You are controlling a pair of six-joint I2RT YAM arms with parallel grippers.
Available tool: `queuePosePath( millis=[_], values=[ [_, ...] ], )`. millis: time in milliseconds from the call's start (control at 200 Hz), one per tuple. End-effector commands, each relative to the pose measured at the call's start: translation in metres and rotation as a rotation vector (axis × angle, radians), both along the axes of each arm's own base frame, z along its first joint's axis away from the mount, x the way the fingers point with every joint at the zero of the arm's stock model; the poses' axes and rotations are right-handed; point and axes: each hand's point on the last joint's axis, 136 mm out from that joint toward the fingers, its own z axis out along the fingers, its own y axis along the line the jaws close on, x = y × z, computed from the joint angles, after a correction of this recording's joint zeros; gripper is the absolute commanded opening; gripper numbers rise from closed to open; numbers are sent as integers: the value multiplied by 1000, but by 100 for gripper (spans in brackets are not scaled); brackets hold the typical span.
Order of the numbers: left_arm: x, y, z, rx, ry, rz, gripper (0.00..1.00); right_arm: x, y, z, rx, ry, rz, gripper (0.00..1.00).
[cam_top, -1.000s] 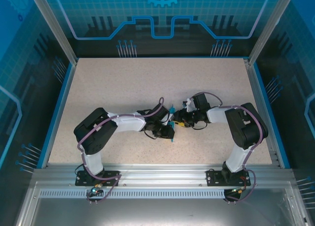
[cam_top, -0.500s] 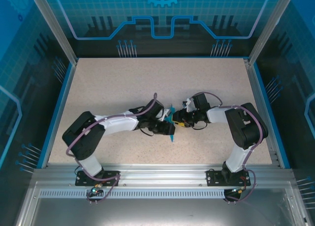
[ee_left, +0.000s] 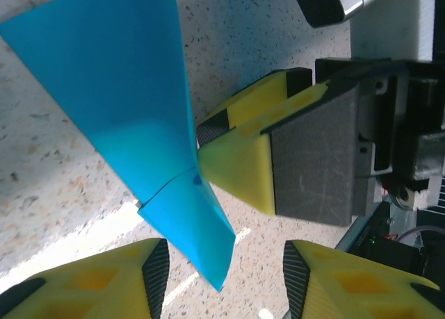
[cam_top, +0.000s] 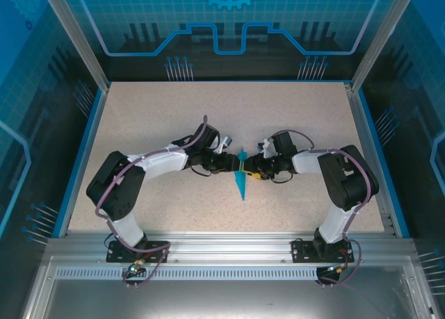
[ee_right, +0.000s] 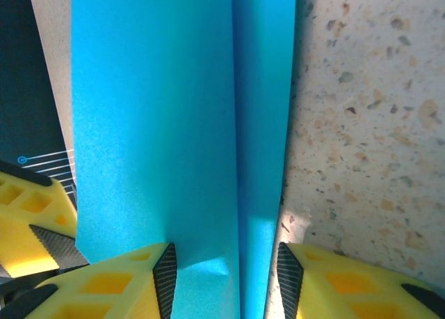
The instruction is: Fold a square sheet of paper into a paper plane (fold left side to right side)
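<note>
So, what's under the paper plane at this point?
The speckled tabletop shows all round the paper plane, so it seems to rest on that. The patch directly beneath, and any lower fold, is covered by the paper.

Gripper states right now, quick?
Left gripper: open, paper plane tip between its jaws, not gripped.
Right gripper: jaws either side of the paper plane; grip cannot be told.

table: speckled beige | walls: blue panels, perhaps glass | frame: aluminium
</note>
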Motion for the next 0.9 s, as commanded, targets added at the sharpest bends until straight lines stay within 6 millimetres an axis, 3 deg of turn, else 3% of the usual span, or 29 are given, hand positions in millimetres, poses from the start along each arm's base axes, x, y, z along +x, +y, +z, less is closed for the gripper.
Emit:
queuePosePath(
  millis=[0, 230, 505, 895],
  values=[
    [7, -10, 1, -22, 3, -36, 48, -17, -11, -29, -89, 80, -1, 46],
    [20, -7, -14, 37, 23, -8, 38, -17, -12, -30, -91, 81, -2, 46],
    [33, 0, -31, 96, 32, 6, 18, -18, -13, -30, -93, 83, 2, 46],
    [39, -4, -39, 89, 16, -24, 14, -19, -15, -32, -104, 86, 9, 46]
  ],
)
